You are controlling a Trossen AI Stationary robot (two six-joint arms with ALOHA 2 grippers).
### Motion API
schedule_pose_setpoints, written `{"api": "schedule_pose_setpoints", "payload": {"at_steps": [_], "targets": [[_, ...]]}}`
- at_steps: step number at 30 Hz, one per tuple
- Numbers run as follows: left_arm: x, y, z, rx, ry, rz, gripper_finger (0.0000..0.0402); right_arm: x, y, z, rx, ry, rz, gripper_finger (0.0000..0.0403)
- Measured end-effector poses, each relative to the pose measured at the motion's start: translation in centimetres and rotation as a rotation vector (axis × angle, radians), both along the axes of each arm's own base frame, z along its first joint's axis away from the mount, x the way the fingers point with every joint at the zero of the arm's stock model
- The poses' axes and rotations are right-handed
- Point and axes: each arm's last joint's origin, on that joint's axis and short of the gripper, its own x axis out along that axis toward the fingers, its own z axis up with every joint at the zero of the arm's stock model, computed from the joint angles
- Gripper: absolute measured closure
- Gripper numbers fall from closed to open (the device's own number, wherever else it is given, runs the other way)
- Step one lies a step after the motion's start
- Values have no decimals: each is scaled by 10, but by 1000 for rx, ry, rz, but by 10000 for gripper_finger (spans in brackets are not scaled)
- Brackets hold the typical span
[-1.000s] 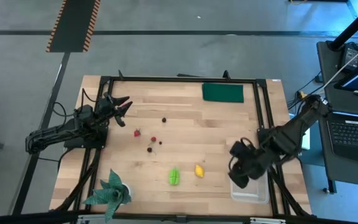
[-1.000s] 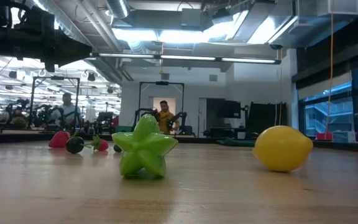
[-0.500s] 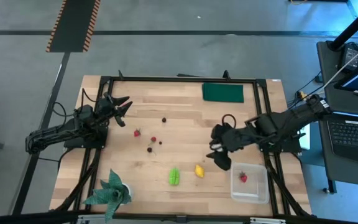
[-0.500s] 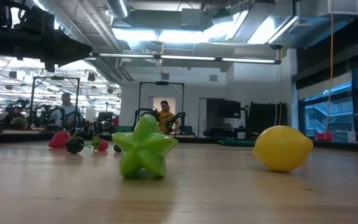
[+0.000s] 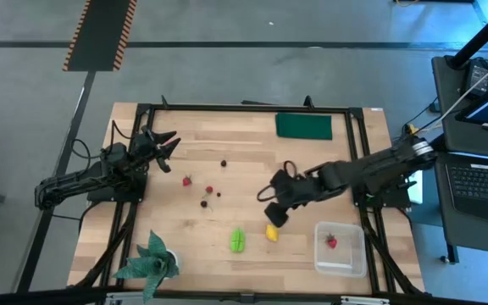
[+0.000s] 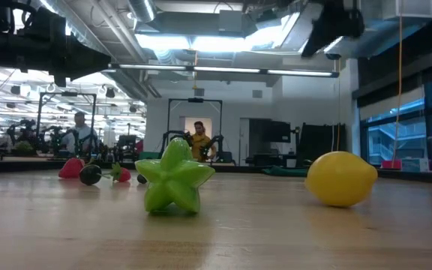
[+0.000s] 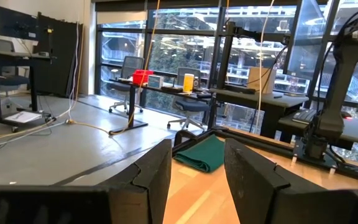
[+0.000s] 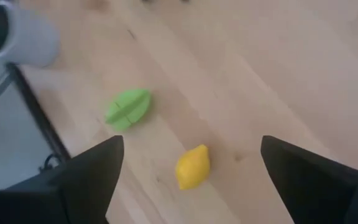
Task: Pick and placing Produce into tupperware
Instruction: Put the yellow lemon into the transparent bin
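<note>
The right tool (image 5: 274,206) is hovering with its 2 fingers spread wide and nothing between them, poised over the wooden surface (image 5: 252,165). In the right wrist view the lemon (image 8: 192,166) is lying directly ahead, framed between the fingers (image 8: 92,167), its long axis running roughly along the tool's line of sight. The green ridged fruit (image 8: 127,107) is sitting just past the lemon and off to one side, so the lemon looks like the nearer pick. The tupperware (image 5: 341,249) is sitting behind the tool, toward the right arm's base, with 1 red berry (image 5: 331,242) inside. The left tool (image 5: 161,146) is waiting well apart, partly closed on nothing, nearer the remaining berries (image 5: 207,195); the right arm is far closer to the lemon.
</note>
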Motion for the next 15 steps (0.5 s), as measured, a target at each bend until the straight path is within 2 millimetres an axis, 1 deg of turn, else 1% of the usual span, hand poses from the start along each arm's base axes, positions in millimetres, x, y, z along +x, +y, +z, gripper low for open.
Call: {"api": "schedule_pose_setpoints", "payload": {"at_steps": [3,7,11,15], "targets": [[0,0,0,0,0,0,262,11,6,-22,26,79,2,23],[0,0,0,0,0,0,262,19,18,-47,67,173,-4,23],[0,0,0,0,0,0,262,21,27,-60,85,219,-29,24],[0,0,0,0,0,0,262,18,34,-65,76,247,-35,24]]}}
